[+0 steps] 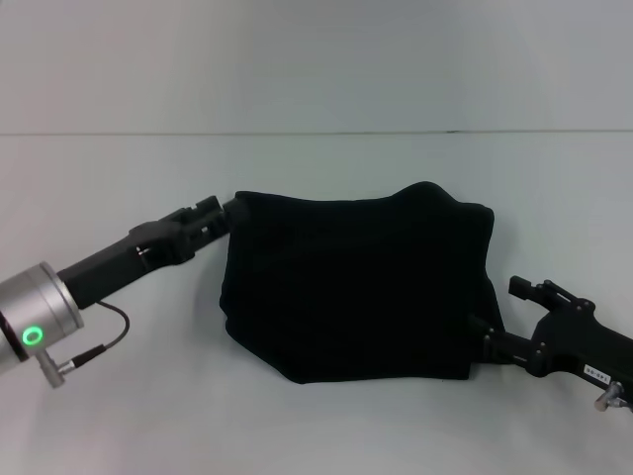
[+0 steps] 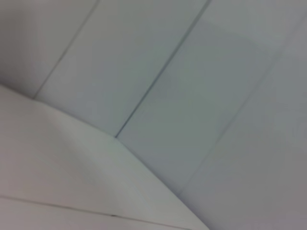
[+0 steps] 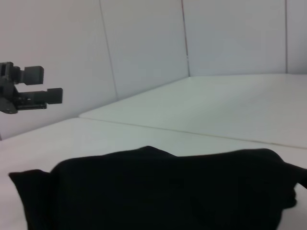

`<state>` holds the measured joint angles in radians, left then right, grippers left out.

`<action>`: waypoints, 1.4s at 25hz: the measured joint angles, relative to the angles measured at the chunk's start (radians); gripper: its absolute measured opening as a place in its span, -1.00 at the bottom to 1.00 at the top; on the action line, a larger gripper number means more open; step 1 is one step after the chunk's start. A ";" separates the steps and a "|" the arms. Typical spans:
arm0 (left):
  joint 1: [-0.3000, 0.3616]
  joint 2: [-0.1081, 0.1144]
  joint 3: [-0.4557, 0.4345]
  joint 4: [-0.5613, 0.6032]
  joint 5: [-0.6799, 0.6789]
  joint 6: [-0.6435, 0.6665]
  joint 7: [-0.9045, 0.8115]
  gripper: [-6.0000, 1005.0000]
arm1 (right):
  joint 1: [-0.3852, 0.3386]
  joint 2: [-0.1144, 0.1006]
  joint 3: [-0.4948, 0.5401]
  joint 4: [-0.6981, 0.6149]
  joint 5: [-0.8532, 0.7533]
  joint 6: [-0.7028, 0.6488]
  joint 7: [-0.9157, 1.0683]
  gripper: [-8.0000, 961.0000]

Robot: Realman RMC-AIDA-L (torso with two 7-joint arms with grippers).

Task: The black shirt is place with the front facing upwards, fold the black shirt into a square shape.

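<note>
A black shirt (image 1: 356, 282) lies in the middle of a white tabletop (image 1: 316, 426), already folded into a compact, roughly four-sided bundle — wider at the far edge, narrowing and rounded toward the robot, so not yet a tidy square. The left hand (image 1: 220, 213) sits at the bundle's far left corner, its tips just at the cloth; whether it is pinching the fabric or merely beside it cannot be told from the head view. In the right wrist view this same hand (image 3: 45, 85) appears off beyond the shirt, its two fingers apart with nothing visible between them. The right hand (image 1: 487, 338) rests against the bundle's near right corner; its fingers are spread wide, the lower one reaching the black cloth. The left wrist view shows only pale wall panels and bare tabletop. As a judgement, the main folds look done, and what remains is squaring the edges and flattening the lumpy top. No lettering, label or brand can be read — the visible fabric is plain black.
</note>
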<state>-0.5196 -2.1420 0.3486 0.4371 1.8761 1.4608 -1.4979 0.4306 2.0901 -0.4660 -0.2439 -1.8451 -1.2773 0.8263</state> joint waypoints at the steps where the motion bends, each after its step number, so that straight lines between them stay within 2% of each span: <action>1: -0.005 0.005 0.002 0.000 0.002 -0.022 -0.040 0.31 | -0.001 0.000 0.001 0.000 0.000 0.007 0.000 0.90; 4: -0.022 0.023 0.011 -0.007 0.009 -0.082 -0.185 0.31 | -0.007 0.000 0.005 -0.005 0.000 -0.001 0.000 0.90; 6: -0.037 0.046 0.031 -0.025 0.011 -0.113 -0.283 0.31 | -0.014 -0.001 0.016 -0.013 0.000 -0.038 -0.005 0.90; 7: -0.055 0.073 0.069 -0.048 0.012 -0.142 -0.384 0.31 | -0.019 -0.002 0.021 -0.019 0.000 -0.065 -0.008 0.90; 8: -0.062 0.083 0.086 -0.056 0.011 -0.154 -0.429 0.31 | -0.024 -0.002 0.024 -0.028 0.000 -0.093 -0.010 0.90; 10: -0.088 0.118 0.188 -0.075 0.014 -0.206 -0.587 0.30 | -0.035 -0.003 0.023 -0.047 -0.004 -0.151 -0.021 0.90; 13: -0.125 0.150 0.339 -0.080 0.049 -0.284 -0.775 0.30 | -0.052 -0.003 0.014 -0.054 -0.015 -0.207 -0.069 0.90; 16: -0.159 0.159 0.394 -0.078 0.123 -0.328 -0.882 0.30 | -0.067 0.000 0.012 -0.044 -0.031 -0.233 -0.131 0.90; 21: -0.195 0.161 0.400 -0.076 0.227 -0.354 -0.960 0.30 | -0.085 0.001 0.012 -0.035 -0.035 -0.238 -0.150 0.90; 23: -0.199 0.178 0.397 -0.065 0.254 -0.308 -1.000 0.30 | -0.092 0.000 0.012 -0.035 -0.036 -0.241 -0.150 0.90; 25: -0.199 0.184 0.395 -0.061 0.256 -0.288 -1.007 0.30 | -0.093 0.000 0.012 -0.034 -0.036 -0.241 -0.150 0.90; 27: -0.189 0.207 0.389 -0.037 0.260 -0.218 -1.036 0.30 | -0.096 0.000 0.012 -0.034 -0.036 -0.243 -0.151 0.90; 28: -0.175 0.225 0.389 -0.007 0.261 -0.154 -1.069 0.30 | -0.097 -0.001 0.012 -0.034 -0.036 -0.244 -0.151 0.90; 29: -0.175 0.225 0.389 -0.007 0.261 -0.154 -1.069 0.30 | -0.098 -0.001 0.012 -0.034 -0.036 -0.244 -0.151 0.90; 32: -0.155 0.244 0.389 0.044 0.287 -0.039 -1.132 0.30 | -0.100 -0.001 0.013 -0.035 -0.036 -0.244 -0.151 0.90; 35: -0.155 0.245 0.390 0.049 0.313 -0.003 -1.153 0.30 | -0.100 -0.001 0.014 -0.037 -0.036 -0.244 -0.151 0.90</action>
<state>-0.6749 -1.8968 0.7390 0.4861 2.1896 1.4582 -2.6512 0.3309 2.0887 -0.4523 -0.2805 -1.8807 -1.5217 0.6753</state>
